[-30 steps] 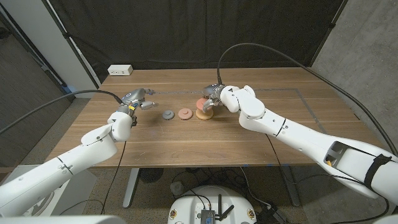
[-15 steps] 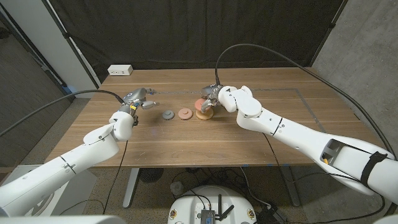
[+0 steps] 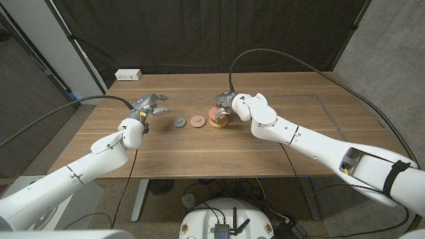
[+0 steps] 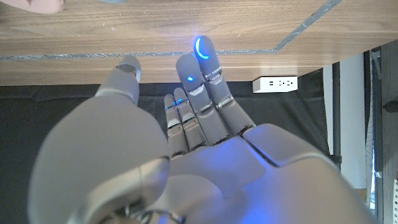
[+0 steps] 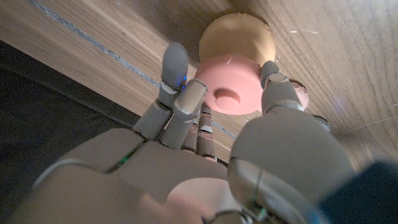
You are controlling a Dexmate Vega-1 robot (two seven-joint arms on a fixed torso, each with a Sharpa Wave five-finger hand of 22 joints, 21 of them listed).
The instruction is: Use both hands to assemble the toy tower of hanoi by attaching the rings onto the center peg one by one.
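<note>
At the middle of the worktop, your right hand pinches a pink ring between thumb and fingers, holding it just above the tan base. The peg itself is hidden under the ring. Two more rings, one reddish and one grey, lie beside the base. Your left hand hovers nearby, fingers spread, holding nothing. This looks like the first ring going on: next, line the hole up over the peg, lower, and let go.
</note>
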